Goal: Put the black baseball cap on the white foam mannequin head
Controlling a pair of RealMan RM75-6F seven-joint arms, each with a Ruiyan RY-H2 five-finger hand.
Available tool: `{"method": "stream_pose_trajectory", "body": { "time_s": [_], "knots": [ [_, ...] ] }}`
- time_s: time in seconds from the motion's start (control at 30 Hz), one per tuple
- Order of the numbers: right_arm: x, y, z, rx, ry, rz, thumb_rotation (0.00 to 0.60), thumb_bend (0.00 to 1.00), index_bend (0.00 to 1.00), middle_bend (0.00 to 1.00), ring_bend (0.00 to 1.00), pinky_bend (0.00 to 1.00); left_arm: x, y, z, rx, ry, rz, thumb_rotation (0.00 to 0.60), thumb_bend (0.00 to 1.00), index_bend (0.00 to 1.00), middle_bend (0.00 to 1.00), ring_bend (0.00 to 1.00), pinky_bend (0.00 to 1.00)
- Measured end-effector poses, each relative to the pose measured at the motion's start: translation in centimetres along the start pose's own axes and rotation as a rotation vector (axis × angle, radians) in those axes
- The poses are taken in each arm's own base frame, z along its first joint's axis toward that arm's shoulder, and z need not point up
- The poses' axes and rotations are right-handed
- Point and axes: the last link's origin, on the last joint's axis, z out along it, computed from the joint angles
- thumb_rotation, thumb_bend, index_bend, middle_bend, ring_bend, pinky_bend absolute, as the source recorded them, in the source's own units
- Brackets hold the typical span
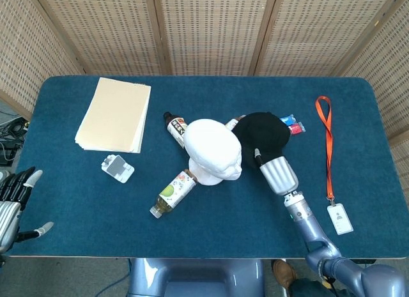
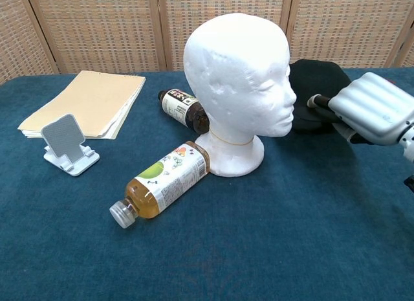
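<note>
The white foam mannequin head (image 1: pixel 214 149) stands upright at the table's middle, its face (image 2: pixel 275 87) turned toward my right side. My right hand (image 1: pixel 277 172) grips the black baseball cap (image 1: pixel 262 132) by its near edge. The cap (image 2: pixel 314 87) lies bunched, low on the table just beside the face. In the chest view the back of my right hand (image 2: pixel 374 107) faces the camera and hides where the fingers meet the cap. My left hand (image 1: pixel 13 201) hovers by the table's front left corner, fingers spread, holding nothing.
A tea bottle (image 1: pixel 174 190) lies in front of the head's base and a dark bottle (image 1: pixel 174 128) behind it. A stack of paper (image 1: pixel 115 114) and a phone stand (image 1: pixel 118 168) lie left. Small packets (image 1: pixel 291 124), an orange lanyard (image 1: pixel 327 137) and its badge (image 1: pixel 339 218) lie right.
</note>
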Motion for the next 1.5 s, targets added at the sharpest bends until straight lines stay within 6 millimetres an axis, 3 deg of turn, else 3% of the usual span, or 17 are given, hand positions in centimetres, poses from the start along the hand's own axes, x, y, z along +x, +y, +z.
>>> {"method": "stream_pose_trajectory", "body": {
  "time_s": [0.2, 0.43, 0.77, 1.0, 1.23, 1.5],
  "knots": [
    [0.4, 1.0, 0.4, -0.076, 0.007, 0.093, 0.6, 0.86, 0.73, 1.0, 1.0, 1.0, 0.0, 0.0, 0.0, -0.002, -0.002, 0.003, 0.6, 0.0, 0.0, 0.0, 0.0, 0.0],
    [1.8, 3.7, 1.6, -0.178, 0.07, 0.141, 0.6, 0.85, 0.74, 1.0, 1.0, 1.0, 0.0, 0.0, -0.1, 0.001, 0.002, -0.001, 0.6, 0.0, 0.0, 0.0, 0.0, 0.0],
    [5.4, 10.9, 5.2, -0.394, 0.171, 0.123, 0.6, 0.85, 0.75, 1.0, 1.0, 1.0, 0.4, -0.2, -0.3, 0.0, 0.011, -0.018, 0.6, 0.0, 0.0, 0.0, 0.0, 0.0],
    [8.7, 14.1, 6.2, -0.441, 0.257, 0.066, 0.6, 0.84, 0.75, 1.0, 1.0, 1.0, 0.6, -0.3, -0.5, -0.005, 0.017, -0.025, 0.6, 0.0, 0.0, 0.0, 0.0, 0.0],
    [11.9, 13.8, 6.3, -0.314, 0.393, -0.041, 0.6, 0.81, 0.75, 1.0, 1.0, 1.0, 0.6, -0.3, -0.6, -0.009, 0.014, -0.026, 0.6, 0.0, 0.0, 0.0, 0.0, 0.0],
    [15.3, 10.9, 5.2, 0.012, 0.608, -0.195, 0.6, 0.77, 0.73, 1.0, 1.0, 1.0, 0.5, -0.2, -0.7, -0.011, 0.01, -0.023, 0.6, 0.0, 0.0, 0.0, 0.0, 0.0]
  ]
}}
